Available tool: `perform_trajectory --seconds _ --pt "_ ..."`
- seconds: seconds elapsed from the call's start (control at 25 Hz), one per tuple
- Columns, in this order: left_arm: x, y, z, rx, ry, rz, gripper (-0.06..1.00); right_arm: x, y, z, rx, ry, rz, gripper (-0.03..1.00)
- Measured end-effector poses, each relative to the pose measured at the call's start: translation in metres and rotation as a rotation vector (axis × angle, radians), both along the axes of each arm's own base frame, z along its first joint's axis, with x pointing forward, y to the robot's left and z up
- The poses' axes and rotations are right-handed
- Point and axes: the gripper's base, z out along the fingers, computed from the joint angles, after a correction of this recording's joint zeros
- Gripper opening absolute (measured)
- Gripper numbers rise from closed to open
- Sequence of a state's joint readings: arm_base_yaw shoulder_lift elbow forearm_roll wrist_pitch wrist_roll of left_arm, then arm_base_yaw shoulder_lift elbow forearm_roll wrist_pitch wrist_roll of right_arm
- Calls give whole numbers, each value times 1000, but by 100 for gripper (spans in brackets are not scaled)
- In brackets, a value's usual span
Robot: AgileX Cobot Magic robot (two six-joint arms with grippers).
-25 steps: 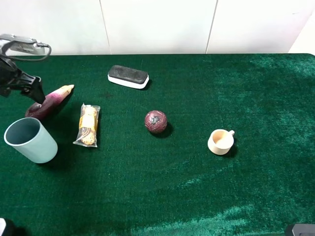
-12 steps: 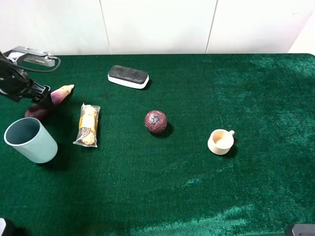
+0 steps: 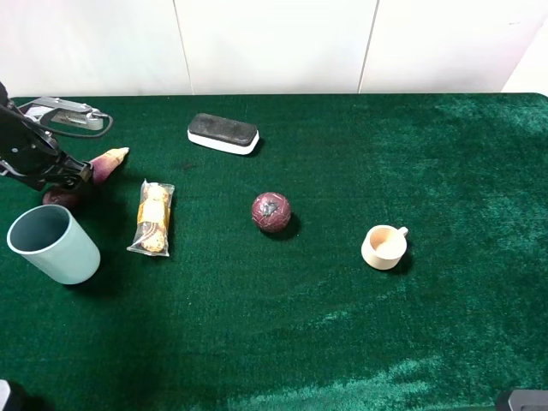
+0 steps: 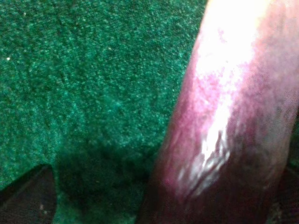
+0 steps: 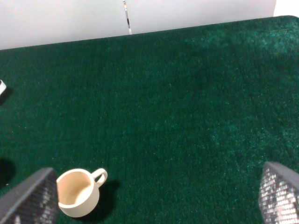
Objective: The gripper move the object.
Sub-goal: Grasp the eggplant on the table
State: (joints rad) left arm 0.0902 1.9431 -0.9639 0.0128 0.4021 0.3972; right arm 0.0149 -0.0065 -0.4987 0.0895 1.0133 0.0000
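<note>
At far left | eggplant point(image 3: 107, 160): glossy purple, pale tip | claw point(image 3: 73, 177) seemingly astride

Ext. high cam: looks down at an angle over the whole green bench point(image 3: 342, 342), white wall point(image 3: 274, 43) at back. L wrist cam: extreme close-up, blurred, eggplant point(image 4: 224, 116) fills about the right half. R wrist cam: well above bench, faces the wall, R fingers point(image 5: 28, 198) at frame corners. Ext. and R wrist cams share the cream cup point(image 5: 77, 192); ext. and L wrist share the eggplant.
</note>
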Motion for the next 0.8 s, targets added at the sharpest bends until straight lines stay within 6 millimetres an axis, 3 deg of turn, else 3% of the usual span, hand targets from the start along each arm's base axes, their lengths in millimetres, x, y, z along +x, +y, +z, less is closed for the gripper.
perform_trajectory --seconds 0.32,0.8 --pt "0 0 0 -1 0 1 56 0 0 0 0 0 0 65" --pt "0 0 0 -1 0 1 56 0 0 0 0 0 0 65"
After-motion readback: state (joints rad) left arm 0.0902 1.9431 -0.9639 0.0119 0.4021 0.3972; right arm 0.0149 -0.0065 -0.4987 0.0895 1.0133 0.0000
